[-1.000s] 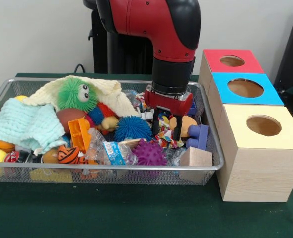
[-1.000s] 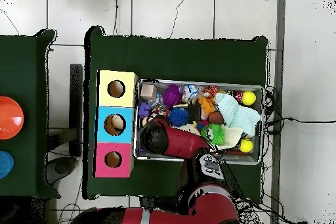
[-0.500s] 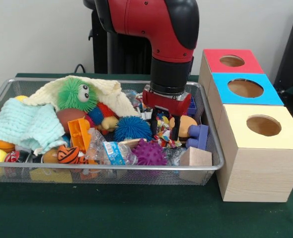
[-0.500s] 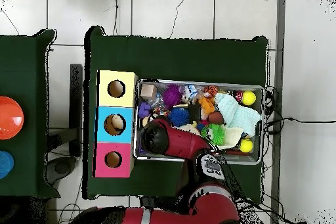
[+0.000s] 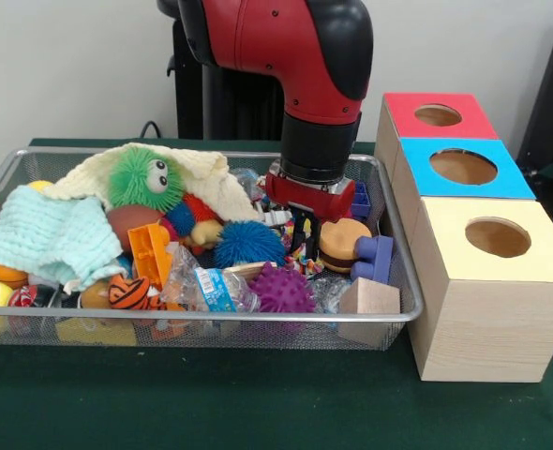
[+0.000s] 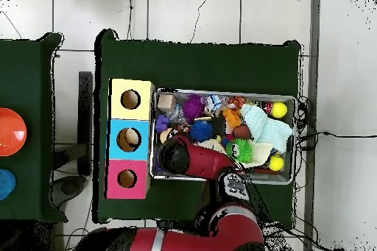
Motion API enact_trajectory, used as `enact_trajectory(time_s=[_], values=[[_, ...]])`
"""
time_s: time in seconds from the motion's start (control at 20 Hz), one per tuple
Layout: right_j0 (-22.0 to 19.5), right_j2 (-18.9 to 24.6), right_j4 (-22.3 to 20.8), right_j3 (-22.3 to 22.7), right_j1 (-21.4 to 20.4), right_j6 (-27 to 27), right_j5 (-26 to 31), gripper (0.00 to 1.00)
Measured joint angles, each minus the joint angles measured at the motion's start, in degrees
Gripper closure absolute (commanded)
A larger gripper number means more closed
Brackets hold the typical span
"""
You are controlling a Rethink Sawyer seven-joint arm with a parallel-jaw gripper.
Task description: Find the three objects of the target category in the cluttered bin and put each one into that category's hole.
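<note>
The wire mesh bin lies on the green table, full of toys; it also shows in the overhead view. My gripper hangs in the bin's right part, between a blue spiky ball and a burger toy. Its fingers stand close together on a confetti-patched lump, of which only small bits show. The other lumps are hidden. The hole in the yellow-topped box is to the right of the bin, nearest the camera; it also shows from overhead, where the arm hides the gripper.
Blue-topped and red-topped boxes stand behind the yellow one. A purple spiky ball, a wooden block, a purple block, a clear wrapper, a green fuzzy toy and a mint cloth fill the bin.
The fingers, spread wide around the lump a second ago, have closed together on it. The gripper has lowered slightly, and the burger toy now shows whole.
</note>
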Motion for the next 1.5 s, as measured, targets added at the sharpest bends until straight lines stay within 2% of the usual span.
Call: enact_trajectory(time_s=[0.45,0.65,0.8,0.9,1.05,1.2,1.3,1.5], values=[[0.60,-0.55,0.00,-0.26,0.06,0.00,0.01,1.00],[2.17,-1.79,0.26,-0.23,-0.71,0.00,0.59,1.00],[5.67,-4.56,0.85,-0.22,-3.08,0.00,4.35,1.00],[9.50,-7.70,1.12,-0.27,-5.68,0.00,10.04,1.00],[13.34,-10.78,1.08,-0.62,-8.18,0.00,17.17,1.00],[17.41,-14.07,1.05,-1.57,-10.87,0.00,26.77,1.00],[19.18,-15.71,1.02,-2.29,-12.28,0.00,32.23,1.00],[20.53,-17.84,1.00,-3.59,-14.09,0.00,37.68,1.00]])
